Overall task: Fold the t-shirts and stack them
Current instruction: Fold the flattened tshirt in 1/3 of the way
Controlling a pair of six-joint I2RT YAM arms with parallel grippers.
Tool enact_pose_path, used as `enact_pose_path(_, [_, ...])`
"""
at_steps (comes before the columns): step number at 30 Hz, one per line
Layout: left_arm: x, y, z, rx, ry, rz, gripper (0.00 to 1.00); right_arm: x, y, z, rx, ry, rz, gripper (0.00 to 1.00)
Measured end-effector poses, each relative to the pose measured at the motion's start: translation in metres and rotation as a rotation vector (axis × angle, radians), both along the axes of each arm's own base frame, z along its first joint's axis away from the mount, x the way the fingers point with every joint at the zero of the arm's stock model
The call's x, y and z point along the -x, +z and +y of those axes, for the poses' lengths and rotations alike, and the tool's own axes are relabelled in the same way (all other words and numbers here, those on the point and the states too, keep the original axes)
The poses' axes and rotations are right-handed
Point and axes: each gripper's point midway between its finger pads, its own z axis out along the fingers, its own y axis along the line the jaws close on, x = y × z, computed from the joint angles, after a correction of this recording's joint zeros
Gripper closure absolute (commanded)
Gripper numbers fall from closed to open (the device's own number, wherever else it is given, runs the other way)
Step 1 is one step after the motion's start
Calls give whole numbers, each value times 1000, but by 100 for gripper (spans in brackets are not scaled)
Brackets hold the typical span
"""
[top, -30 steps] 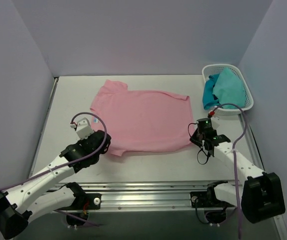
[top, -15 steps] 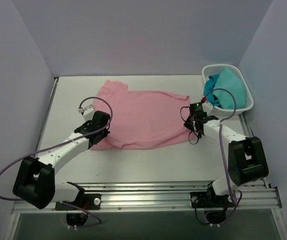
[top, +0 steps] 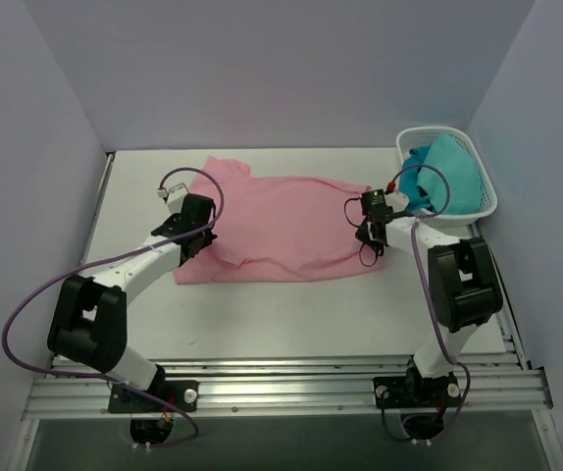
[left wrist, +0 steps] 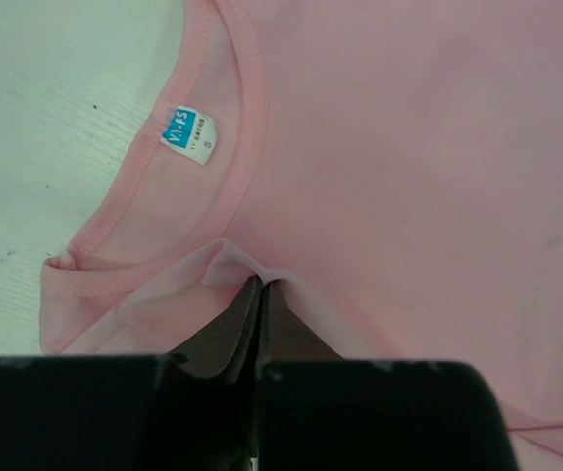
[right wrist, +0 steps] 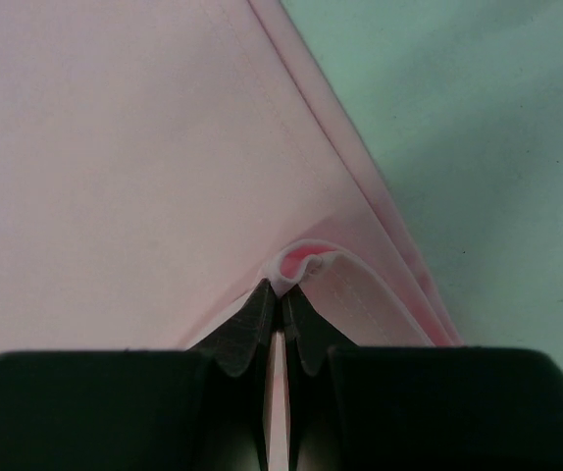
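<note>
Left gripper (left wrist: 260, 285): was shut tight on a pinch of the pink shirt (top: 281, 231), just beside the collar (left wrist: 255, 88) and blue label (left wrist: 189, 135).
Right gripper (right wrist: 283, 289): was shut tight on a pinch of the shirt's right edge.
Shirt: was spread on the table (top: 291, 314) between both arms.
Done: a first fold seemed to be started.
To do: the fold was not finished; nothing was stacked.
Basket (top: 486, 201): teal cloth (top: 448, 169) was kept in it, far right.

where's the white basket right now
In the top view, the white basket sits at the far right corner of the table, with teal cloth in it; the pink t-shirt lies just to its left.
</note>
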Motion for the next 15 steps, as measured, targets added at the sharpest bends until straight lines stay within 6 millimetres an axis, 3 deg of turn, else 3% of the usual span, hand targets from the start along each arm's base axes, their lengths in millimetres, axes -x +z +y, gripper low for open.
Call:
enact_pose_path(7, [-12,-8,25,-17,44,16,98,-9,-2,-7,29,-28,10,100])
enact_pose_path(15, [-27,-32,25,-30,17,64,98,-19,-7,-12,56,-57,18,100])
